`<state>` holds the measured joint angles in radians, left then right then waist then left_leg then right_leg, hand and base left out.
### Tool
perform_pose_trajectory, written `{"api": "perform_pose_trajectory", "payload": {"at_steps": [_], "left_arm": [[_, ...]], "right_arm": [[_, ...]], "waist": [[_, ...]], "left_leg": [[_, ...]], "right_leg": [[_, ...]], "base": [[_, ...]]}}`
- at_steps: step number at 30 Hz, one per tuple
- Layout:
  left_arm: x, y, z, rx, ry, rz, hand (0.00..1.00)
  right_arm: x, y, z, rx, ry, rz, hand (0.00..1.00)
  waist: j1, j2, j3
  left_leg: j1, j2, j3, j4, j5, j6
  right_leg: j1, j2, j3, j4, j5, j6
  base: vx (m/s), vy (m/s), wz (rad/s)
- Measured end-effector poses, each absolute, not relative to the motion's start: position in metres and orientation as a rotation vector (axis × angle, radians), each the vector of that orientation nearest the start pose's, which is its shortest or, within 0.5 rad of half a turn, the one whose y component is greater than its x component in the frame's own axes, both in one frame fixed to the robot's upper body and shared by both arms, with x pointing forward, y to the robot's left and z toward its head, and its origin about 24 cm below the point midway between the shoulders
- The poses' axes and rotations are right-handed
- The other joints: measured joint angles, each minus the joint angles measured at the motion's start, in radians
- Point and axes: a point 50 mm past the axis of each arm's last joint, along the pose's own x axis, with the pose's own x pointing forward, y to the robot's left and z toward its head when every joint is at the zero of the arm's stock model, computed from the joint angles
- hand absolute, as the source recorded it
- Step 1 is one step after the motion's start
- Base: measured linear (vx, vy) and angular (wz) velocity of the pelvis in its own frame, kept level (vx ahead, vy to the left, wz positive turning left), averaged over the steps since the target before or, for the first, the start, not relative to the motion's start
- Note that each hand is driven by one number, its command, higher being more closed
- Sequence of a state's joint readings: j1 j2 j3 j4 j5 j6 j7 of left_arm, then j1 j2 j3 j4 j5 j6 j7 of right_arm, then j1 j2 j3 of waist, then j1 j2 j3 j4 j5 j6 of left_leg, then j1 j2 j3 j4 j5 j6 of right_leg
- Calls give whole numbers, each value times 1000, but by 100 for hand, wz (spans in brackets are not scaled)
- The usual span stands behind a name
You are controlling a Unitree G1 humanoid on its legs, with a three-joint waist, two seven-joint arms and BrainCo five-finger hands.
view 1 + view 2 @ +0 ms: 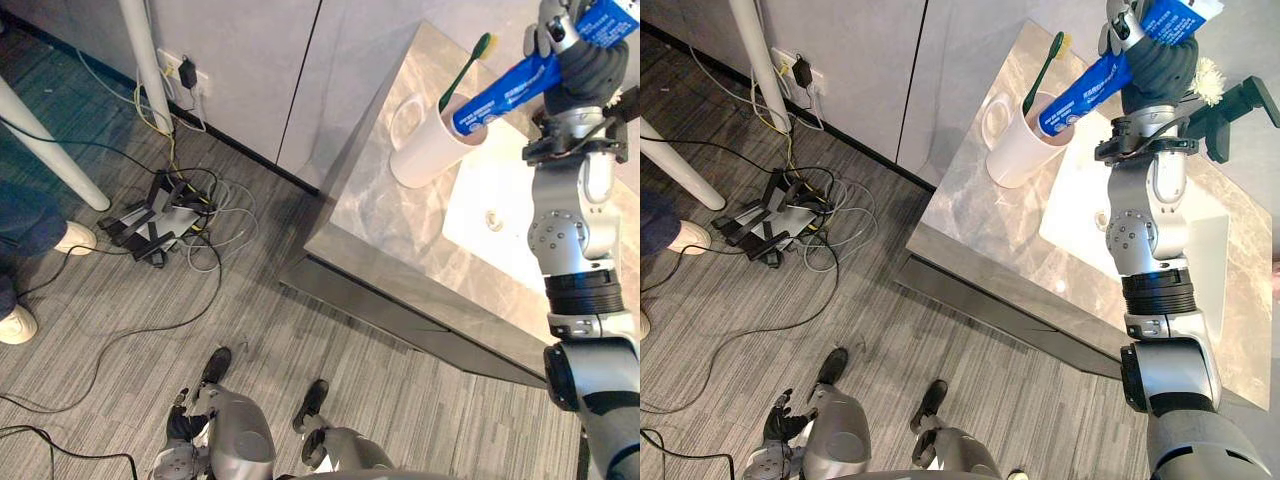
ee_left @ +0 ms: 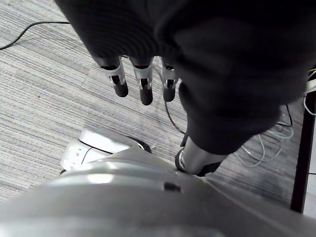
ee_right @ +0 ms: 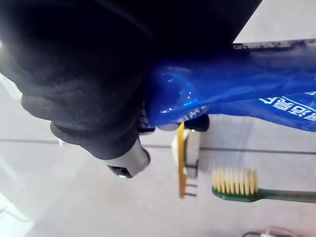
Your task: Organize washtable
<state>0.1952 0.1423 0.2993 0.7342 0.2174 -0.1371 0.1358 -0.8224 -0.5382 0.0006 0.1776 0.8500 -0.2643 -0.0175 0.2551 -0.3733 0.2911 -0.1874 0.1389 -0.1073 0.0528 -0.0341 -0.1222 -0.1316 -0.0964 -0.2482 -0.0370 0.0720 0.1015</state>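
The right hand [image 1: 588, 62] clenches one blue toothpaste tube [image 1: 510, 90], tip at one white cup [image 1: 425, 155] holding one green toothbrush [image 1: 465, 70] on the washtable [image 1: 380, 220]. The right wrist view reveals yellow bristles [image 3: 236, 181]; the left hand [image 2: 143, 81] hangs slack-fingered over carpet [image 2: 44, 98].

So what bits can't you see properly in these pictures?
- Blue toothpaste tube: top end cut off by the right eye view's upper edge; depth inside the white handled mug unclear.
- Green yellow-bristled toothbrush: handle's bottom hidden inside the mug.
- Right hand: fingers mostly hidden behind the tube, right wrist view.
- Person: cut off by left eye view's edge.
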Motion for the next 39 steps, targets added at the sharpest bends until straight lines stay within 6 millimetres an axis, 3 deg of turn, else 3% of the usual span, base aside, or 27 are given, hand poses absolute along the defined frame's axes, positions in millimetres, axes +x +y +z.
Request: {"api": "perform_pose_trajectory", "payload": {"at_steps": [12, 18, 19, 39], "left_arm": [[113, 266, -113, 305, 768, 410, 0], [113, 266, -113, 304, 768, 411, 0], [113, 266, -113, 304, 768, 411, 0], [112, 267, -113, 303, 771, 417, 0]], "right_arm": [[335, -193, 253, 494, -750, 169, 100], [330, -190, 252, 509, -766, 182, 100], [330, -189, 251, 518, -764, 181, 0], [324, -193, 251, 544, -797, 165, 0]], "waist": [[4, -14, 6], [4, -14, 6], [4, -14, 6], [2, -14, 5]], "left_leg": [[-13, 0, 0, 2, 2, -3], [-13, 0, 0, 2, 2, -3], [-13, 0, 0, 3, 2, -3], [-3, 1, 21, 16, 2, -3]], "right_leg": [[-12, -1, -1, 2, 0, 0], [-12, -1, 0, 2, 0, 0], [-13, -1, 0, 2, 0, 0], [-13, -1, 19, 8, 2, -2]], "base": [[0, 0, 0], [0, 0, 0], [0, 0, 0], [0, 0, -2]]}}
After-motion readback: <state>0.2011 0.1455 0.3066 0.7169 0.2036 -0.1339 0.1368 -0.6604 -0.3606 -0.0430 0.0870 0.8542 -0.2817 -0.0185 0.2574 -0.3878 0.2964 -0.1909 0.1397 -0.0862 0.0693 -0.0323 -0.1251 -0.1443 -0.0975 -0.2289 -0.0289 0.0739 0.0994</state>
